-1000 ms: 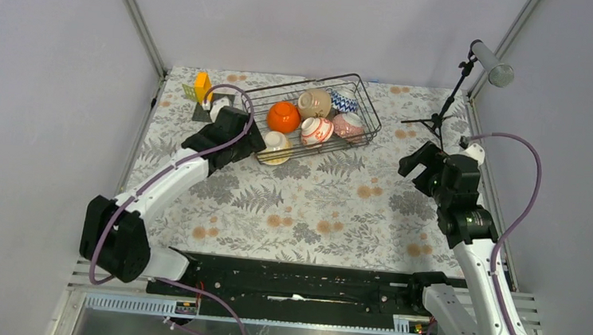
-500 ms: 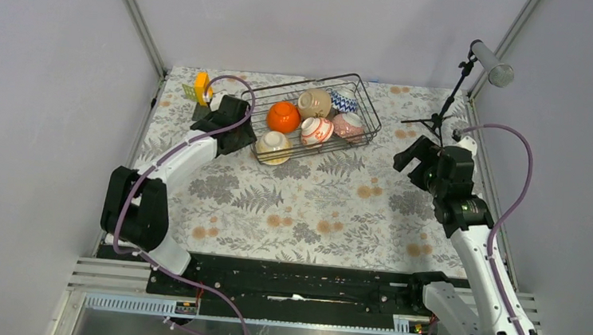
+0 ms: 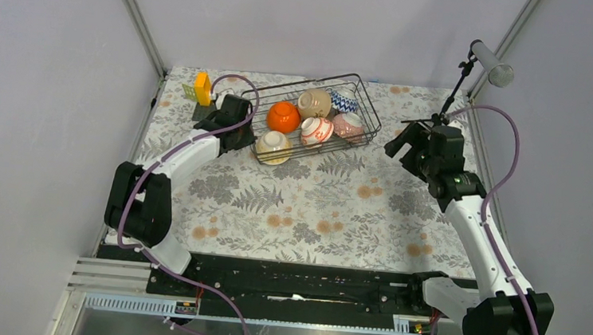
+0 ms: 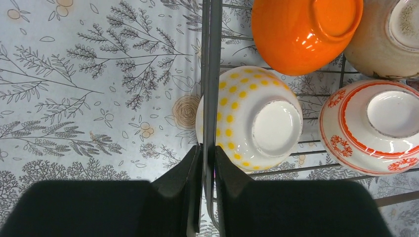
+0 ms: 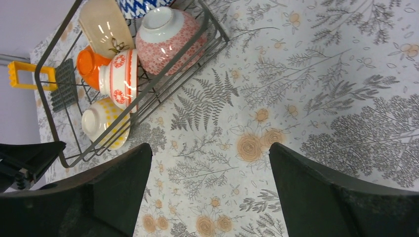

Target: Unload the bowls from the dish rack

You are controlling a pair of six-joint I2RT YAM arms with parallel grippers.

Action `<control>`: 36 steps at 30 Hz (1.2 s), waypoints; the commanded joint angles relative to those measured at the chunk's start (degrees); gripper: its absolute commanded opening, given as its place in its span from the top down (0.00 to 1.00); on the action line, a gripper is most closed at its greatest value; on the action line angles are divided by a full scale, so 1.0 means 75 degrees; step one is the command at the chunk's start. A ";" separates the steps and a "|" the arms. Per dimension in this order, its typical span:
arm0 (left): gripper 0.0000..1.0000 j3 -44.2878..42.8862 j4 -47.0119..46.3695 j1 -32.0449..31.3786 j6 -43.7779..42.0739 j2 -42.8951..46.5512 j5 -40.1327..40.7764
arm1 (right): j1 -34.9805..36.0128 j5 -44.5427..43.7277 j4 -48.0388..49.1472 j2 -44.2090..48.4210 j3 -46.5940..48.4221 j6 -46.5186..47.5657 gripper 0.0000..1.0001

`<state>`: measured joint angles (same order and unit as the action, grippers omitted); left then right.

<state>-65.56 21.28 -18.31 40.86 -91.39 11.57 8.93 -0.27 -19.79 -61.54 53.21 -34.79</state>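
- While all six bowls sit inside the rack, we count nothing as unloaded. The whole job is left.
- The rack is at the far side of the table, around the middle. Its long axis runs left-right, with the right end skewed a bit farther from the arm bases.
- Far row, left to right: orange bowl, beige bowl, zigzag bowl.
- Near row: yellow-dotted bowl, red-lined bowl, pink bowl.
- The bowls are upside down, not upright. In the left wrist view the feet of the dotted, orange and red-lined ones face the camera, mouths turned away.
- The left gripper is at the rack's left end, fingers nearly together, pinching the rim wire just beside the yellow-dotted bowl. It has the rack, no bowl.
- The right gripper hangs over bare table off the rack's right end, near but apart, fingers spread wide, holding nothing.
- Our read: left steadies the rack so right can pick. The pink bowl is nearest to it.
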 commanded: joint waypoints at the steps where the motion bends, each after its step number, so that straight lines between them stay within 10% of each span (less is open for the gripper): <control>1: 0.84 -0.0180 -0.0156 0.0086 -0.0367 -0.0194 -0.0179 | 0.0171 0.0318 0.0392 -0.0171 0.0506 0.0012 0.04; 6: 1.00 -0.0167 -0.0191 0.0085 -0.0648 -0.0271 -0.0521 | 0.0284 0.0545 0.0471 -0.0309 0.0574 0.0067 0.05; 33: 1.00 0.1211 -0.0528 0.0085 -0.1643 0.1195 -0.2167 | 0.1994 0.0571 0.1373 -0.2794 0.2253 -0.0177 0.06; 36: 0.82 0.1238 -0.0490 0.0085 -0.1663 0.1266 -0.2335 | 0.2154 0.0482 0.1379 -0.3211 0.2598 -0.0187 0.06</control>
<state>-57.04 16.16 -17.08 32.45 -84.84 2.55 23.35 5.17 -11.66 -82.59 67.96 -35.70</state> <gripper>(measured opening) 0.029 0.939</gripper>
